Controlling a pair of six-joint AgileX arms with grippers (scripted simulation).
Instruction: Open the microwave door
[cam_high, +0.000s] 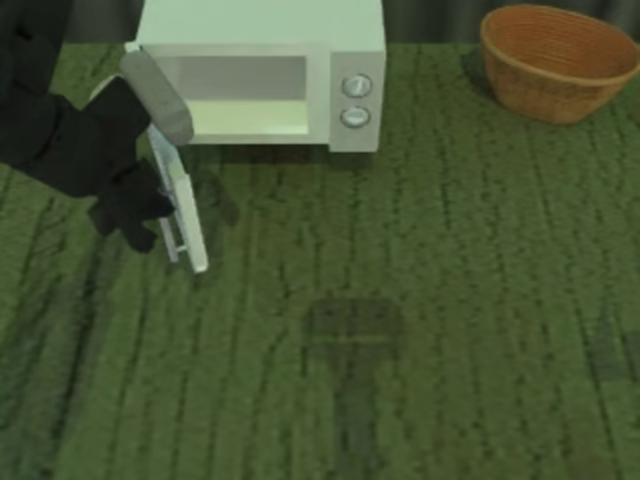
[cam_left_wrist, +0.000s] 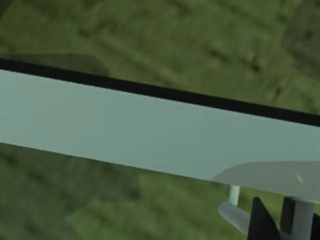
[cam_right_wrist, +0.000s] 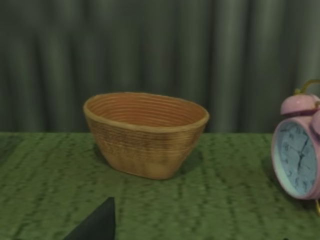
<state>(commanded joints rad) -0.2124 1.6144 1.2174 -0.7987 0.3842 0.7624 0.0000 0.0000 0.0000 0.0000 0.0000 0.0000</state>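
The white microwave (cam_high: 260, 25) stands at the back left of the table, its cavity showing. Its microwave door (cam_high: 192, 225) is swung out to the left and points toward the table's front. My left gripper (cam_high: 160, 212) is at the door's outer side, shut on the slim handle bar (cam_high: 170, 240). In the left wrist view the door (cam_left_wrist: 150, 135) is a pale band, and the dark fingers (cam_left_wrist: 261, 222) straddle the handle (cam_left_wrist: 235, 216). My right gripper (cam_right_wrist: 192, 237) is outside the top view. One dark fingertip (cam_right_wrist: 102, 220) shows, with nothing beside it.
A woven basket (cam_high: 555, 60) sits at the back right corner, also facing the right wrist camera (cam_right_wrist: 145, 132). A pink alarm clock (cam_right_wrist: 300, 155) stands near the basket. Two silver knobs (cam_high: 356, 100) are on the microwave's right panel. A dark curtain hangs behind the table.
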